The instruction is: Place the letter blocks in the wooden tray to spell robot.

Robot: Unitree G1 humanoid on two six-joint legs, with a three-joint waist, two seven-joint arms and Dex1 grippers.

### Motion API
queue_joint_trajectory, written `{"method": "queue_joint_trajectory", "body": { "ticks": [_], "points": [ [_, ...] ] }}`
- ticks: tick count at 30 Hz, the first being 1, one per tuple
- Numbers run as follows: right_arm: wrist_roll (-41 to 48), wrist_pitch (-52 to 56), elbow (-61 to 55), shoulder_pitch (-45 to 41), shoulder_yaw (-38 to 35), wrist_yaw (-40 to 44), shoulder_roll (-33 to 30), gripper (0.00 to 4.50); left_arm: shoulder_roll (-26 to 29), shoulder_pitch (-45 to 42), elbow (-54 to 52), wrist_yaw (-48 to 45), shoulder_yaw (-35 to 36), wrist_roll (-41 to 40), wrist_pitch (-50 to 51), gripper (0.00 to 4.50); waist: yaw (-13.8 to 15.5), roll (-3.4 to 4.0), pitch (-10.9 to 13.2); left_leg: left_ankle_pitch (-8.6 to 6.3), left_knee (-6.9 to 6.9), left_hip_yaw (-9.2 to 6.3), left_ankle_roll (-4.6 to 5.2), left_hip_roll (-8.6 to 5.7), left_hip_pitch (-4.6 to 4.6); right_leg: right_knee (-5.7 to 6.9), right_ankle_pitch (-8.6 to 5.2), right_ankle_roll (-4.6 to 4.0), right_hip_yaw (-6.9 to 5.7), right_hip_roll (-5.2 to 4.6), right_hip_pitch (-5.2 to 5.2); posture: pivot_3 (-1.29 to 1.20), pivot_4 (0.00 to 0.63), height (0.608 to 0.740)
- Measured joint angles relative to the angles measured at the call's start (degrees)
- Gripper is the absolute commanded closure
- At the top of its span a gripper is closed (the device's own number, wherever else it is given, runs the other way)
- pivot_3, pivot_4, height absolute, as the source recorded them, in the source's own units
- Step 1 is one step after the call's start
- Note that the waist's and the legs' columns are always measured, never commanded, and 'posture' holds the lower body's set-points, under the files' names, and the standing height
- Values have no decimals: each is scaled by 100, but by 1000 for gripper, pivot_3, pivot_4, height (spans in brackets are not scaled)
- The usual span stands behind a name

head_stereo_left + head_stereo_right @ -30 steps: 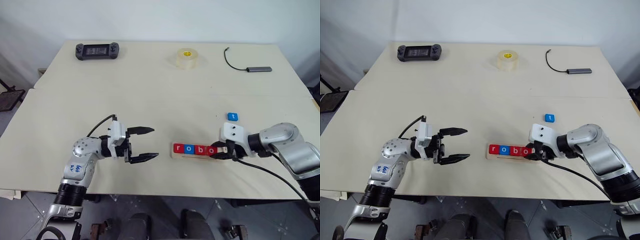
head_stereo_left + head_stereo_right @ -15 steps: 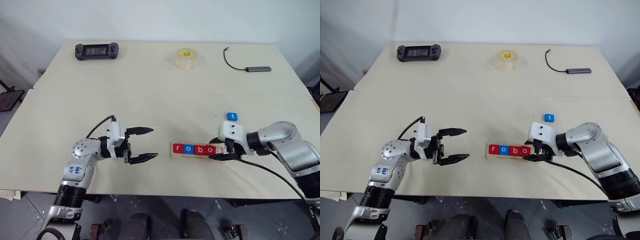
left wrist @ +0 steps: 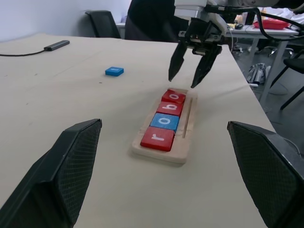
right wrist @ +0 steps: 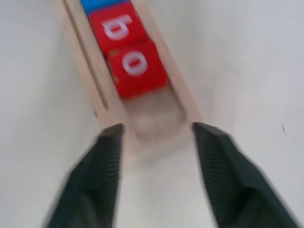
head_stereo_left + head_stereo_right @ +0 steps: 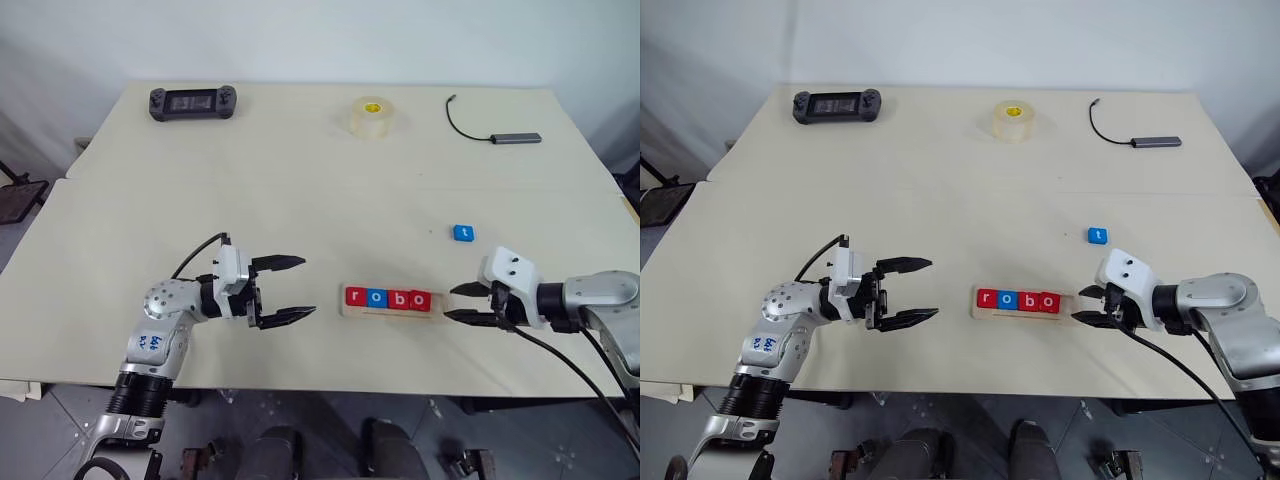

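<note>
The wooden tray (image 5: 390, 313) lies near the table's front edge. Its slot holds a red r block (image 5: 356, 296), a blue o block (image 5: 376, 297), a red b block (image 5: 398, 298) and a red o block (image 5: 420, 299), side by side from the left end. The right end of the slot (image 4: 156, 114) is bare. A blue t block (image 5: 463, 233) lies flat on the table behind and to the right of the tray. My right gripper (image 5: 462, 303) hovers just off the tray's right end, open and holding nothing. My left gripper (image 5: 308, 287) is open to the tray's left, pointing at it.
At the back of the table are a black game controller (image 5: 194, 100), a roll of clear tape (image 5: 373, 117) and a cable with a grey adapter (image 5: 515, 137). A seam (image 5: 300, 186) between two tabletops runs across the middle.
My right gripper has let go of the red o block at the tray's right end and drawn back to the right, clear of the tray. The left arm has not moved.
</note>
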Motion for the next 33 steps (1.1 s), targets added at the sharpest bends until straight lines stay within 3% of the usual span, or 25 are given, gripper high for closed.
{"method": "queue_joint_trajectory", "body": {
  "ticks": [3, 4, 13, 25, 28, 33],
  "points": [
    [-42, 36, 15, -89, 33, -161, 64, 4362, -6, -34, 0, -13, -19, 0, 7, 0, 5, 0, 0, 0, 0, -1, 0, -1, 0, 0, 0, 0, 1, -1, 0, 0, 150, 740],
    [-45, 46, 17, -126, 71, -197, 79, 4440, -6, -39, 0, -14, -19, 0, 7, 0, 8, 0, 0, 0, 0, -1, 0, -1, 0, -1, 0, 0, 1, -2, 0, 0, 150, 740],
    [-79, 269, 56, -483, 575, -333, 264, 4440, -6, -42, 1, 5, -24, 1, 10, 0, 31, 0, 0, 0, 0, -2, 1, -2, -1, -2, 0, 0, 0, -3, 0, 0, 150, 740],
    [-48, 325, -107, -533, 659, -359, 301, 4440, -7, -25, -16, 68, -28, 0, 24, 0, 38, 0, 0, 0, 0, -3, 1, -2, -1, -2, 0, 0, -2, -2, 0, 0, 150, 740],
    [138, 371, -301, -132, -9, -508, 295, 3874, -4, -7, -32, 66, -29, -1, 31, 0, 69, 0, 0, -1, 0, -8, 2, -4, -3, -4, 0, 0, -4, -4, 3, 0, 150, 740],
    [389, -35, -738, 1316, -1592, -912, 646, 2262, 19, 65, -26, 47, -13, -5, 64, 0, 81, -1, 0, -2, -5, -8, 3, -4, -2, -6, 0, 0, -6, -2, 5, 0, 150, 740]
  ]
}}
